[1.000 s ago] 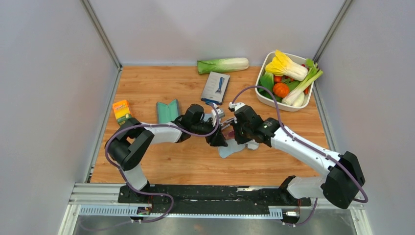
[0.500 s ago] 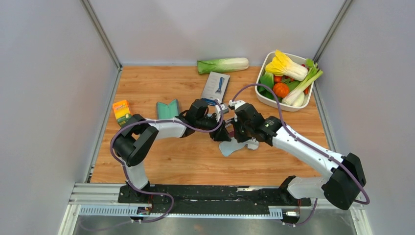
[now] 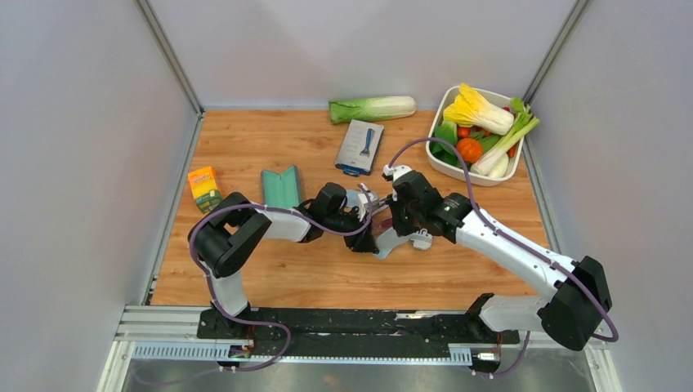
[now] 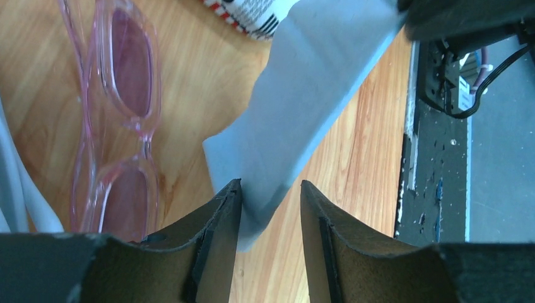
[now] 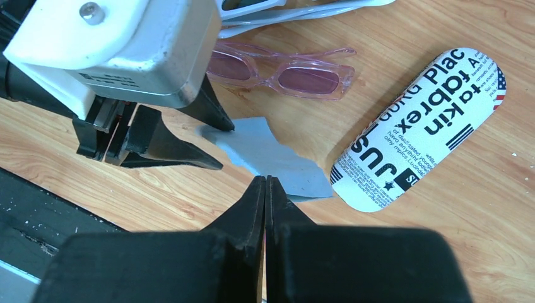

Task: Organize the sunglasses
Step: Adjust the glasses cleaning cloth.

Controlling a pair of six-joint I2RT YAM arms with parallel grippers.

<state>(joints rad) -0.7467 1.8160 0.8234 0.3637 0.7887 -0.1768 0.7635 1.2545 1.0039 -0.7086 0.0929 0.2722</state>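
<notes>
The right jaws are closed on one edge of the cloth (image 5: 271, 161) and hold it up. The left jaws stand part open astride its hanging corner. Close them squarely on that corner alone, clear of the table (image 5: 441, 221), before pulling taut. The sunglasses (image 5: 281, 72) lie flat mid-table, just beside the cloth.

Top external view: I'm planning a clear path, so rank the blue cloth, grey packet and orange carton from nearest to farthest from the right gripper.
1. Blue cloth, pinched in the right gripper, mid-table.
2. Grey packet, beyond it toward the back.
3. Orange carton, far left edge.
</notes>
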